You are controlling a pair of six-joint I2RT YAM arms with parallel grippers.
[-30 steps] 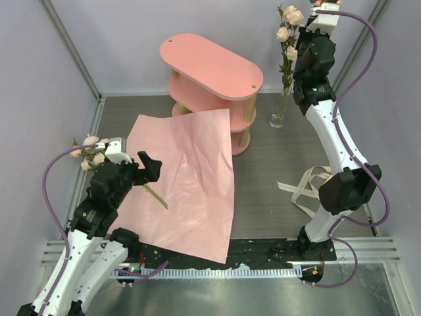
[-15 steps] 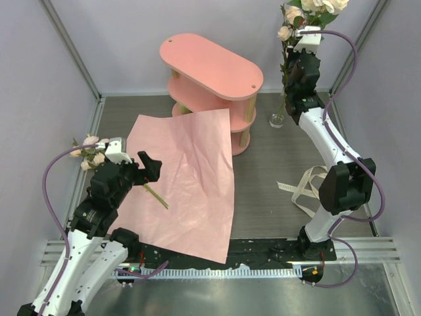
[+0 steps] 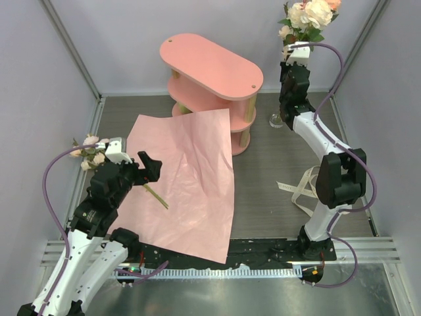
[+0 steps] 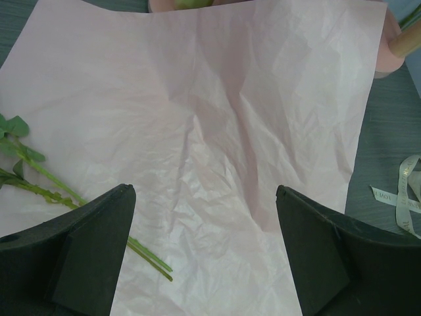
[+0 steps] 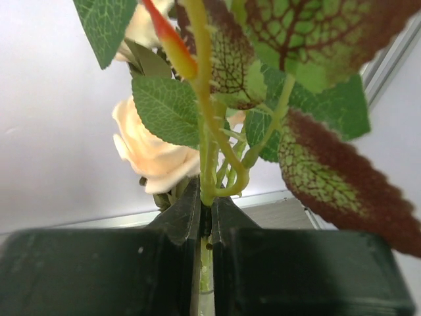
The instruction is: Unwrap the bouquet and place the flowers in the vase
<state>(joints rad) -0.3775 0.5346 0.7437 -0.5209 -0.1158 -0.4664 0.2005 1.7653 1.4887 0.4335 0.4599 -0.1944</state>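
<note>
Left end effector (image 4: 205, 253): I am holding it spread wide and empty, hovering over the paper (image 4: 217, 125).
Spare roses (image 3: 89, 150): lying beside the left arm, with their stems (image 4: 46, 181) reaching onto the paper under my left finger.
Ribbon (image 3: 306, 187): lying loose on the worktop (image 3: 263, 191) near the right base.
Vase (image 3: 277, 120): standing right of the shelf (image 3: 210, 66), partly hidden behind the right arm.
Right end effector (image 5: 205, 220): pinching a bunch of stems just below the leaves.
Flowers (image 3: 309, 12): riding high above the vase; I cannot tell whether the stem ends are sitting in its neck.
Technique: I am judging that the stems should be hanging plumb over the narrow neck and going down slowly. I should be letting go only once they are seated, since a sideways drag could tip the vase.
</note>
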